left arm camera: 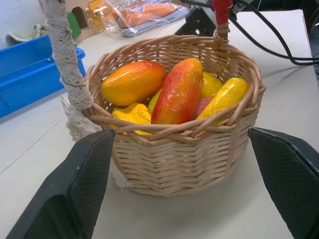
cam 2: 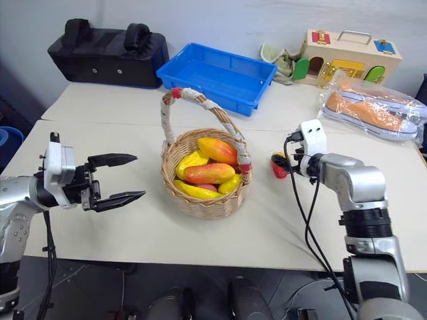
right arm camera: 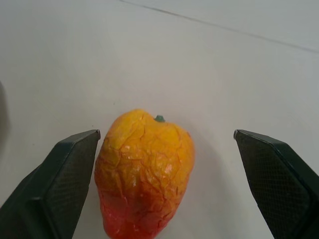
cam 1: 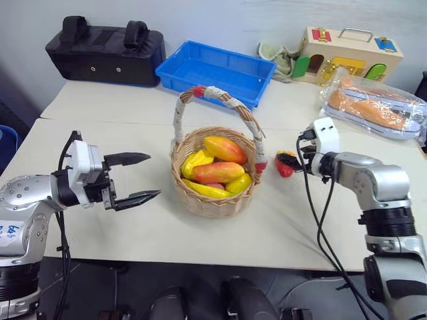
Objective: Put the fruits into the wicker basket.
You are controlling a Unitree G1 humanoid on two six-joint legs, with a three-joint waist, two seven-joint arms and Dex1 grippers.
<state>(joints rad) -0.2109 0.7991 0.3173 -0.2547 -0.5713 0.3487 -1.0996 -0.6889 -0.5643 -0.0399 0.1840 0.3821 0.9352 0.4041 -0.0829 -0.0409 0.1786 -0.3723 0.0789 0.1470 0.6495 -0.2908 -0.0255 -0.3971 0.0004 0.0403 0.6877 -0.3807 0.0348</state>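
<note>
Round light-tan woven wicker basket [cam 1: 215, 193] with tall arched handle wound in white cloth and red bands [cam 1: 212, 93] sat upright mid-table on the pale tabletop [cam 1: 280, 227]. Inside it: two elongated glossy yellow-orange mangoes with red blush, one [cam 1: 225, 149] toward the far side, one [cam 1: 217, 172] lying across the middle, plus several smaller yellow toy fruit pieces [cam 1: 207, 190] packed around them.

Small red-orange peach with yellow top [right arm camera: 144, 172] lay on the table outside the basket, just beside its right side, near the handle's red-banded foot. Right gripper [right arm camera: 164, 184] was spread wide with the peach between its black fingers [right arm camera: 57, 186]; left finger looked very close to the fruit's side, contact not clear, right finger well apart from it. Nothing grasped.

Left gripper [cam 1: 137, 178] hung level to the left of the basket, pointing at it, fingers released and wide, apart from the wicker wall, empty. In the left wrist view the basket filled the gap ahead of both pads [left arm camera: 75, 189].

Far side of table: flat blue plastic tray [cam 1: 215, 71], black fabric bag with two handles [cam 1: 105, 51], wooden toy house box with coloured doors [cam 1: 350, 53], orange shoes in clear plastic wrap [cam 1: 373, 107].
</note>
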